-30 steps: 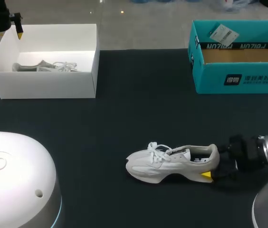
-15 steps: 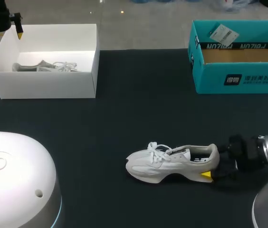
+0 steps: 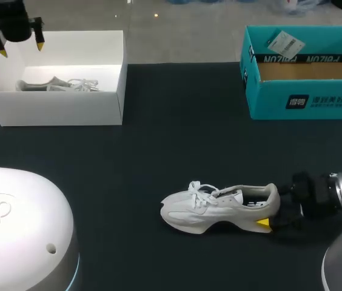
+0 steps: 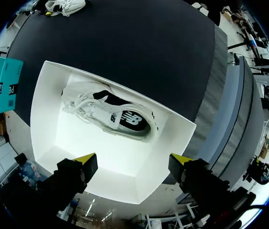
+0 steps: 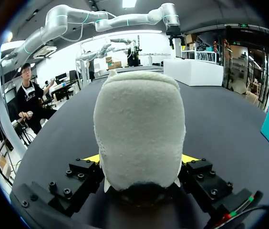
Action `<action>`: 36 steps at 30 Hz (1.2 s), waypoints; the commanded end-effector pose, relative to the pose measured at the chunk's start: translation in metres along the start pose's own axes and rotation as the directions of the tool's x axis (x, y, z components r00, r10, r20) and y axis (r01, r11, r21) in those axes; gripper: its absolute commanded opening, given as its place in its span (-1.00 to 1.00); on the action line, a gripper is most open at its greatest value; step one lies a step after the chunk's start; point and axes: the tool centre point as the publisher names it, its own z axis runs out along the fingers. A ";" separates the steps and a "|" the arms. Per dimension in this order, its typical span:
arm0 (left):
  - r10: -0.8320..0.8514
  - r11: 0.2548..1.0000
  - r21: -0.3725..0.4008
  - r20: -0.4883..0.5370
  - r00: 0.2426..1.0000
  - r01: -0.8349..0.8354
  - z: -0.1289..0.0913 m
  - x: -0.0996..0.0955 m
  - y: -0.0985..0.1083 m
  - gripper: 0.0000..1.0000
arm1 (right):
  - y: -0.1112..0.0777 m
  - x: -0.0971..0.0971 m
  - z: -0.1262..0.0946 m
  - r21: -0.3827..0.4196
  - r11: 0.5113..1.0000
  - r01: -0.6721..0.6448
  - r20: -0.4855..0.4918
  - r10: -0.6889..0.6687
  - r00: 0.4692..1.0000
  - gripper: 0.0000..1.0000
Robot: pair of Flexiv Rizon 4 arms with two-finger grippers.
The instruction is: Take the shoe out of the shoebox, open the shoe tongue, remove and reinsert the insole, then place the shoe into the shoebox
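Your right gripper (image 5: 140,160) is clamped on the heel of the white mesh sneaker (image 3: 213,206), which lies on the black table (image 3: 159,151). Held only there, it may twist or slip. Farther, your left gripper (image 4: 133,167), fingers apart, hangs over the white cardboard shoebox (image 3: 62,109), where another pale sneaker (image 4: 110,114) takes the space.

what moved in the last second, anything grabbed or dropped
The left claw, open, shifted a little rightward and now hangs above the far left part of the white shoebox. Nothing was taken hold of or let go. The right claw stays shut on the heel of the shoe on the table; shoe and shoebox have not moved.
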 end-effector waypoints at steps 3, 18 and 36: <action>-0.047 0.998 -0.036 -0.153 0.987 0.042 -0.026 -0.064 -0.056 1.00 | 0.000 0.000 0.002 0.001 1.000 0.000 0.004 0.000 1.000 -1.00; 0.055 0.994 -0.086 -0.102 0.993 -0.064 -0.053 -0.112 -0.141 1.00 | 0.000 0.000 0.002 0.001 1.000 0.000 0.004 0.000 1.000 -1.00; -0.400 0.915 0.012 -0.099 0.911 0.404 -0.034 -0.155 -0.190 1.00 | 0.000 0.000 0.002 0.001 1.000 0.000 0.004 0.000 1.000 -1.00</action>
